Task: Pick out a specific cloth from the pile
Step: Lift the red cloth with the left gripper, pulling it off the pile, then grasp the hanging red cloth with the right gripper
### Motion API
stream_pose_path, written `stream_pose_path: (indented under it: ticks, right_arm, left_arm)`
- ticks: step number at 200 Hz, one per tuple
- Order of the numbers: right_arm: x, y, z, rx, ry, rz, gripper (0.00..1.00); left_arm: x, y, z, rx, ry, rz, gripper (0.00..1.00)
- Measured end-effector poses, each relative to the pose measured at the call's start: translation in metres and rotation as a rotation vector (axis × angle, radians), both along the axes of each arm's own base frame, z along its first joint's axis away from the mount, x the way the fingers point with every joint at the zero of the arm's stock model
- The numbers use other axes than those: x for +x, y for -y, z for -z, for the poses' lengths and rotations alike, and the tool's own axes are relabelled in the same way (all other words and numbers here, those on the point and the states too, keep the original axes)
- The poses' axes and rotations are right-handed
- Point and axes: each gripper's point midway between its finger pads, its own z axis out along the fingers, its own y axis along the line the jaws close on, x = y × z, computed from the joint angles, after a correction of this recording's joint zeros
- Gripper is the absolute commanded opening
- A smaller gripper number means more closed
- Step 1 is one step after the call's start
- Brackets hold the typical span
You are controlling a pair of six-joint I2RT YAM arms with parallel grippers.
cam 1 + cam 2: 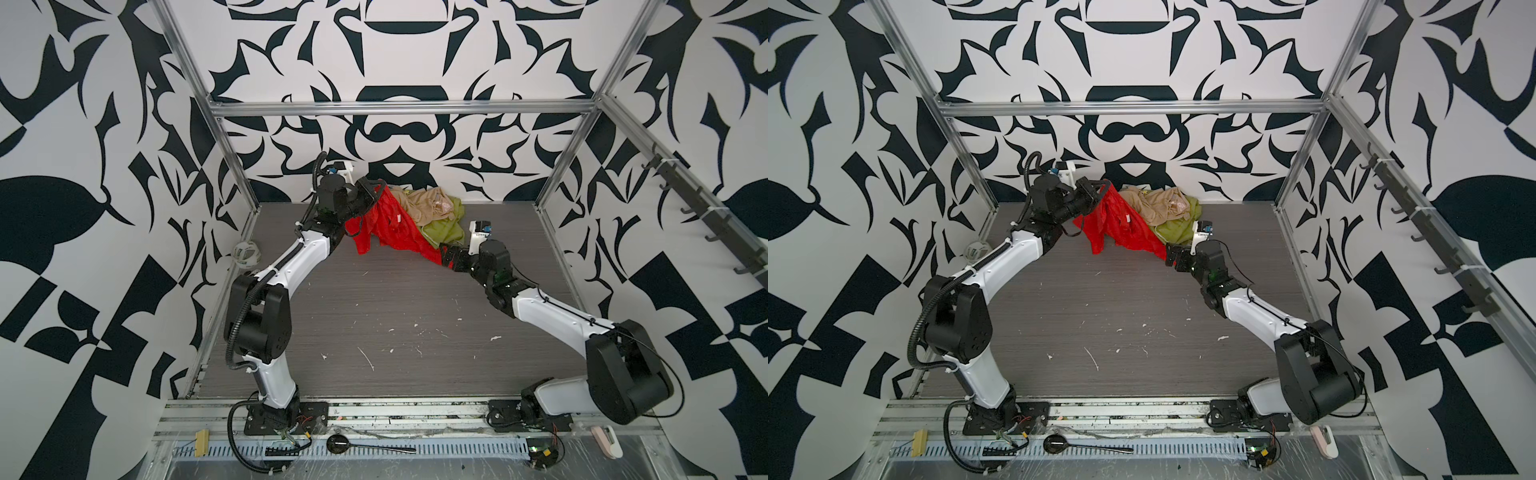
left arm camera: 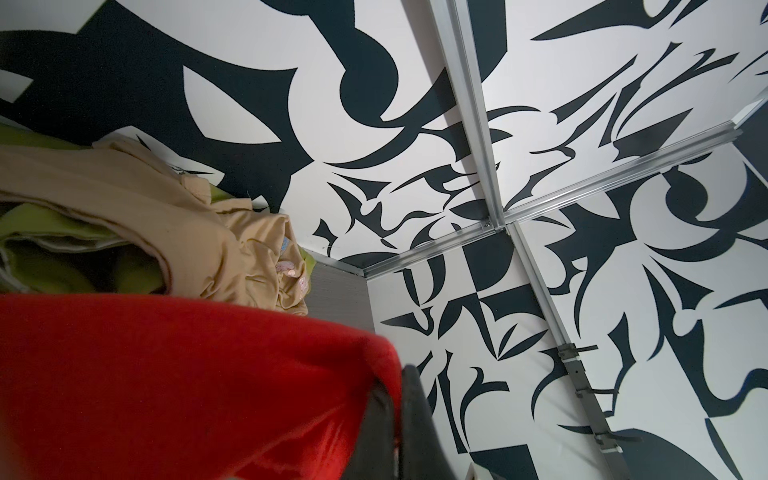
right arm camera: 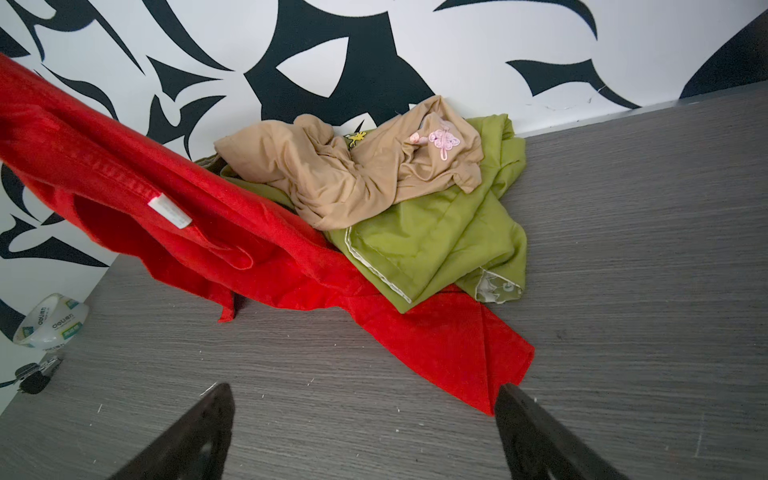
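three cloths heaped in one pile [image 1: 436, 216], red cloth [image 1: 390, 232] clamped in left gripper [image 1: 376, 193], right gripper [image 3: 363, 388] spread wide, on grey floor [image 1: 374, 311] between black-and-white patterned walls [image 1: 83, 124].

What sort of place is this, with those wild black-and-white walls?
Probably a robot test booth: a left arm and right arm bolted to a metal rail, an aluminium frame lined with patterned panels, and a pile of cloths on the grey floor.

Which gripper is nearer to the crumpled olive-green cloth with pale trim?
Right. The right gripper, open, sits just before the olive-green cloth; the left gripper, shut on the bright red shiny cloth, is raised across the pile.
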Motion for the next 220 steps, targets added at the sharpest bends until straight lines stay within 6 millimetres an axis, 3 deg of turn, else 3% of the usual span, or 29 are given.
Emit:
stream_pose_path:
  ticks: [110,148,170,193,220]
  right_arm:
    - [-0.002,-0.007,-0.003,-0.121,0.068,-0.097,0.96]
    - [-0.013,-0.042,-0.001,-0.221,0.225,-0.368,0.93]
    - [-0.022,-0.067,0.019,-0.292,0.307,-0.563,0.95]
    - [-0.026,-0.080,0.042,-0.345,0.333,-0.681,0.95]
    - [-0.019,-0.090,0.050,-0.360,0.349,-0.733,0.93]
  left_arm:
    - [-0.024,0.001,-0.052,-0.032,0.088,0.027,0.00]
    - [-0.027,0.001,-0.061,-0.038,0.112,0.030,0.00]
    - [-0.028,0.000,-0.063,-0.036,0.120,0.031,0.00]
    - [-0.030,0.000,-0.064,-0.031,0.127,0.031,0.00]
    - [-0.031,-0.001,-0.065,-0.030,0.130,0.031,0.00]
